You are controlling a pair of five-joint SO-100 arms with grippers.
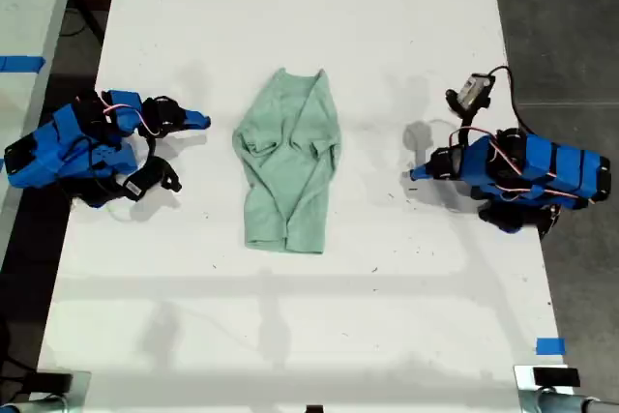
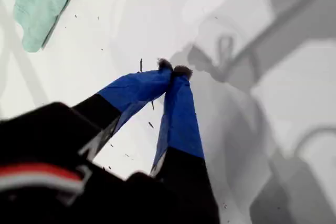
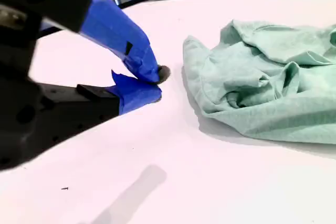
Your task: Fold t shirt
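At the exterior view's left sits my second gripper. Its blue arm lies low on the white table. The gripper tip points at the t shirt. In the second wrist view the two blue fingers of this gripper are pressed close together at the tips. There is nothing between them. The t shirt lies just in front of this gripper and a bit to one side. It is near the tip but not touching it.

The t shirt is pale green and lies in the middle of the table, between my two grippers. Its sides are folded in, so it looks long and thin. The cloth is bumpy and creased where the sleeves are tucked in. The neck end is on the far side of the table in the exterior view, and the bottom hem is on the near side.

At the exterior view's right sits my first gripper. It points at the t shirt too, but it is farther from it than my second gripper is. In the first wrist view its two blue fingers meet at the tips, and this gripper holds nothing. The tips are close above the bare table. Only a corner of the t shirt shows there, well ahead of the gripper. Grey shadows of the arm fall on the table around it.
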